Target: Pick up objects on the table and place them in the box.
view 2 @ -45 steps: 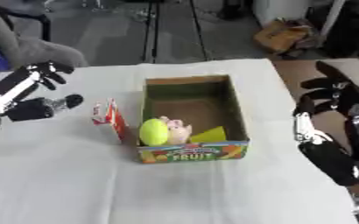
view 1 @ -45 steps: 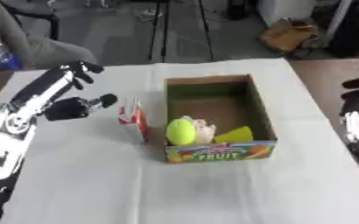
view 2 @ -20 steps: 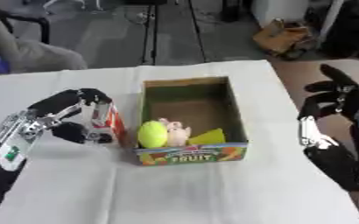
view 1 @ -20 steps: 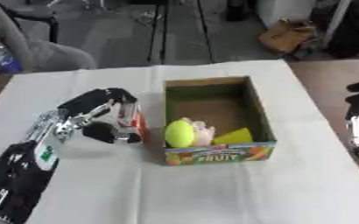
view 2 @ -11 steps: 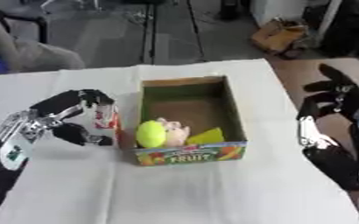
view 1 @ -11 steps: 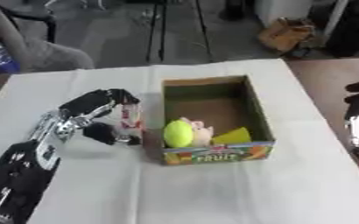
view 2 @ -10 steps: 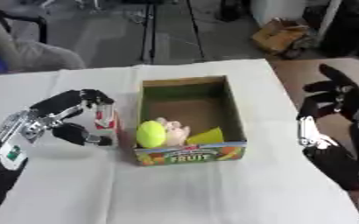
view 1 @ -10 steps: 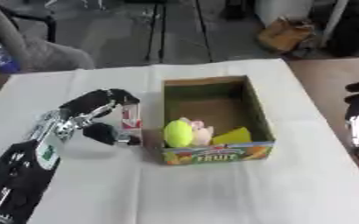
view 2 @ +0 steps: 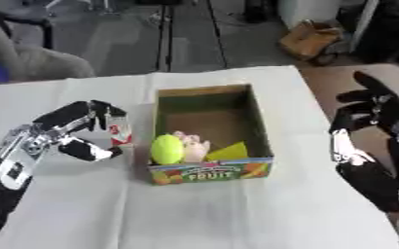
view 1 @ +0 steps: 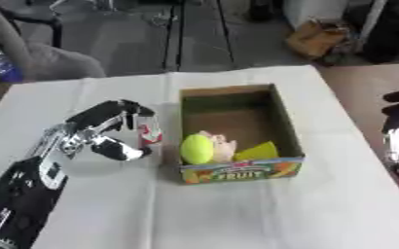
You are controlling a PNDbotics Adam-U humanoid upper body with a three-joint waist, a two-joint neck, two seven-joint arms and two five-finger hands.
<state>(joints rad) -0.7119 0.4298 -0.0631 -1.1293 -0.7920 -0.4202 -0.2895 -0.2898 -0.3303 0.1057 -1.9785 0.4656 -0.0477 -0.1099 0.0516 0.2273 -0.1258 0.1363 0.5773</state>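
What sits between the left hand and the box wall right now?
A small red-and-white carton stands there, beside the box, with the left hand curled around it; the left eye view shows it best.

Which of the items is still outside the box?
The red and white carton, standing on the table just left of the box's left wall, with the left hand's fingers curled round it. The green ball, pink toy and yellow piece lie inside.

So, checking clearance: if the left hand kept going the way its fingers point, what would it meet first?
Probably the red and white carton its fingers already curl toward, then the box wall behind; depth is uncertain.
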